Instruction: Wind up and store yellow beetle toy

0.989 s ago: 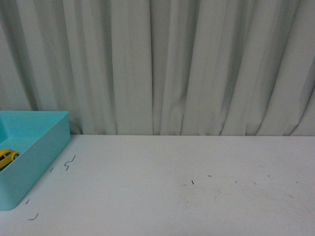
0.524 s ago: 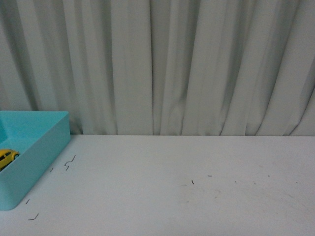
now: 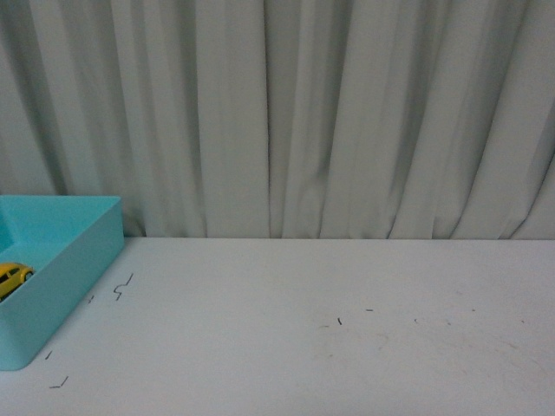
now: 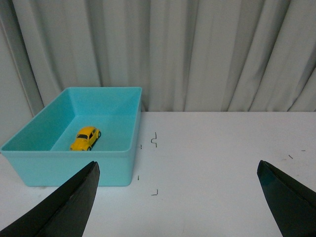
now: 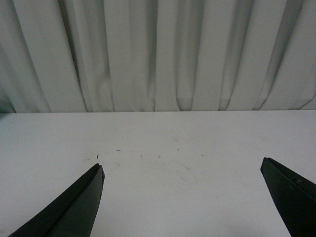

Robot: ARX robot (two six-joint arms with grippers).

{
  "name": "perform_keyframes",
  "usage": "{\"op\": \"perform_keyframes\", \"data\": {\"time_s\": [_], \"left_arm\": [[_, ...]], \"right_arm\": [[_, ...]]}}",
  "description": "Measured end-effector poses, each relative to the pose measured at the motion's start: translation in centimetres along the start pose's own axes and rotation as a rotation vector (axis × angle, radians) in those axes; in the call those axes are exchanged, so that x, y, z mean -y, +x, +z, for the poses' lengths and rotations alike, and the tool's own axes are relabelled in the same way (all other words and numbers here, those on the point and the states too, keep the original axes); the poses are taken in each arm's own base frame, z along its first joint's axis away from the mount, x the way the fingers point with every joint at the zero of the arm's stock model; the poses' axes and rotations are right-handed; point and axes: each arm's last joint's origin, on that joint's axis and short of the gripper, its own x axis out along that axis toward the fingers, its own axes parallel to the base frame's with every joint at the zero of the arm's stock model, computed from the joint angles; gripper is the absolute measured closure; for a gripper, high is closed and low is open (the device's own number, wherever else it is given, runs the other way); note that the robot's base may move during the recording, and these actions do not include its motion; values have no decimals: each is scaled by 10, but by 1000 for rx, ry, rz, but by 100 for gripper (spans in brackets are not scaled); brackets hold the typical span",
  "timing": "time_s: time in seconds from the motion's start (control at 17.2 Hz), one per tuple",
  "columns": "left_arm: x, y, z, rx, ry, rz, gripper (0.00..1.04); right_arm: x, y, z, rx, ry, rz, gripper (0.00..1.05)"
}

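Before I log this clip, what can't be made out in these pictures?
- Yellow beetle toy: in the front view the picture's left edge and the teal bin wall hide most of it.
- Toy's winding part: too small to tell in the left wrist view.
- Left gripper and right gripper: only finger tips show, cut by the picture edges; both open and empty.
- Arms: absent from the front view.

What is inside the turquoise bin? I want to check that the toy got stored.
The yellow toy car sits alone on the floor of the turquoise bin, seen from the left wrist. The bin's near wall hides a strip of the floor behind it.
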Motion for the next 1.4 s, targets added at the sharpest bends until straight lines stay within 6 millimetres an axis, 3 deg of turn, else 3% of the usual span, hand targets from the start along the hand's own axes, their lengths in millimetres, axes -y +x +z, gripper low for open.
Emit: {"op": "perform_keyframes", "data": {"time_s": [1.4], "left_arm": [[0, 0, 0, -1, 0, 0, 7]], "right_arm": [[0, 0, 0, 0, 0, 0, 7]]}}
